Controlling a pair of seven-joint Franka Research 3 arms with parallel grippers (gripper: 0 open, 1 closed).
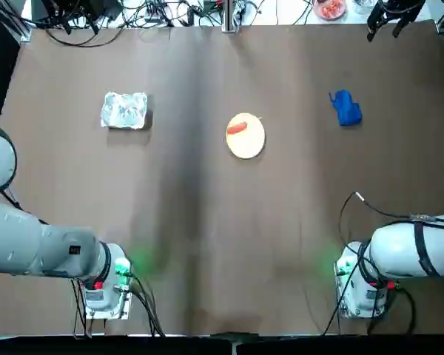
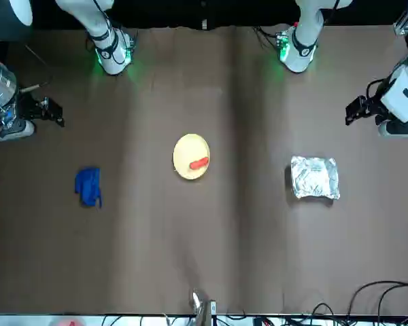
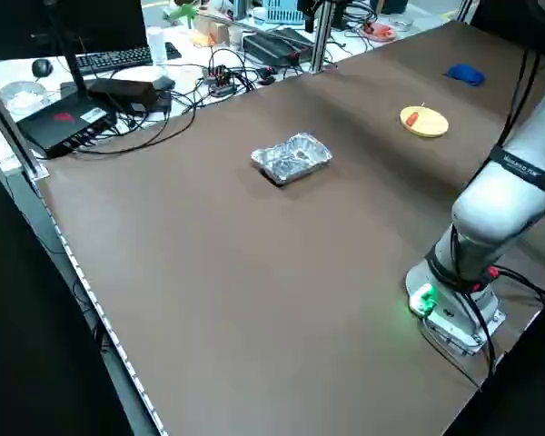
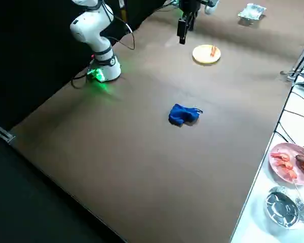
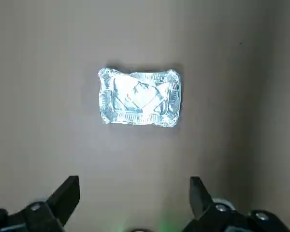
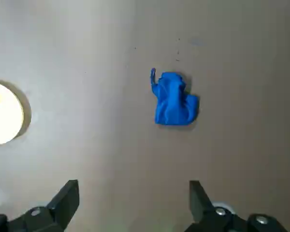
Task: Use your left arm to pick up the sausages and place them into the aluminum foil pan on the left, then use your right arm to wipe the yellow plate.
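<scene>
on the yellow plate [image 1: 251,145], between the middle and the far edge of your surface [image 1: 207,222], the orange-red sausages [image 1: 237,128] lie close together, off the plate's centre toward its left edge. the aluminum foil pan [image 1: 124,111] rests upright, well apart from the plate, toward the far left corner; you can see its crinkled rim and shiny inside from the left wrist. a crumpled blue cloth [image 1: 345,108] with a small loop sits on the other side of the plate, toward the far right corner.

your left gripper [image 5: 135,179] hangs above the surface on the left side, with its fingers spread apart and nothing between them. your right gripper [image 6: 134,182] hangs over the right side, its fingers likewise apart and holding nothing. neither one touches the pan, the plate or the cloth.

beyond the far edge you have a pink plate [image 4: 279,174] of orange and dark brown pieces, with a round silver foil bowl [image 4: 283,207] just beside it. past the far left corner stand a black monitor [image 3: 50,27] and a keyboard [image 3: 116,58], with tangled black cables [image 3: 195,100] near them.
</scene>
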